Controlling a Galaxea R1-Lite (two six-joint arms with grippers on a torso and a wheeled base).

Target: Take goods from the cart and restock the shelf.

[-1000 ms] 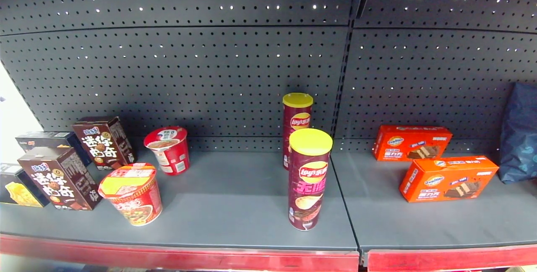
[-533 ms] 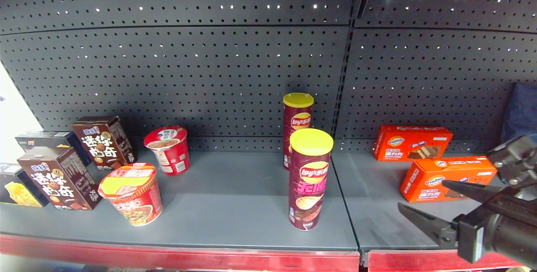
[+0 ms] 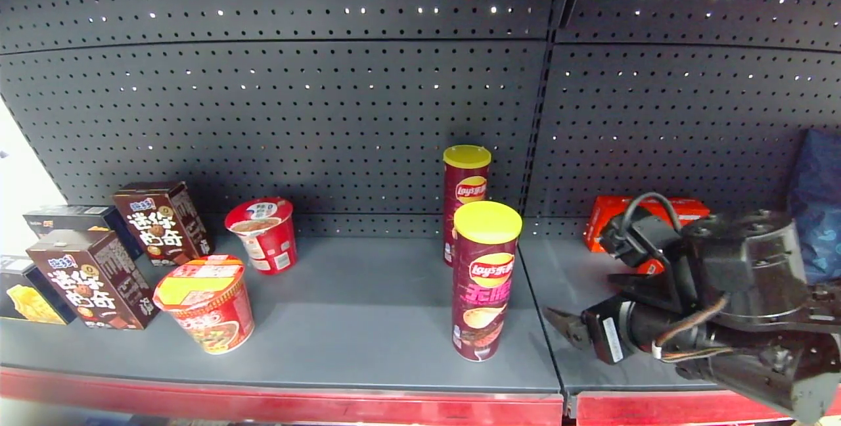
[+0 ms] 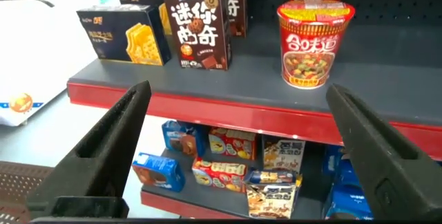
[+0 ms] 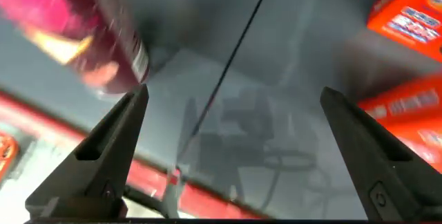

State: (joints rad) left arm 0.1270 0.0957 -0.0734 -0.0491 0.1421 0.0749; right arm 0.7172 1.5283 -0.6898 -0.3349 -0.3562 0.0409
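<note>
On the grey shelf (image 3: 368, 321) stand two maroon chip cans with yellow lids, one in front (image 3: 485, 281) and one behind (image 3: 465, 196). My right gripper (image 3: 581, 294) hangs open and empty just above the shelf, right of the front can, pointing at it. In the right wrist view, that gripper (image 5: 235, 91) is wide open with the blurred can (image 5: 76, 30) off to one side and orange boxes (image 5: 407, 13) on the other. My left gripper (image 4: 238, 89) is open and empty, in front of the shelf's red edge (image 4: 207, 106).
Two noodle cups (image 3: 207, 304) (image 3: 263, 225) and brown boxes (image 3: 98, 278) (image 3: 163, 222) fill the shelf's left part. An orange box (image 3: 608, 215) peeks from behind my right arm; a blue bag (image 3: 815, 206) sits far right. Goods fill a lower shelf (image 4: 228, 162).
My right arm came into the head view from the lower right and moved left over the shelf, hiding the front orange box. The goods have not moved.
</note>
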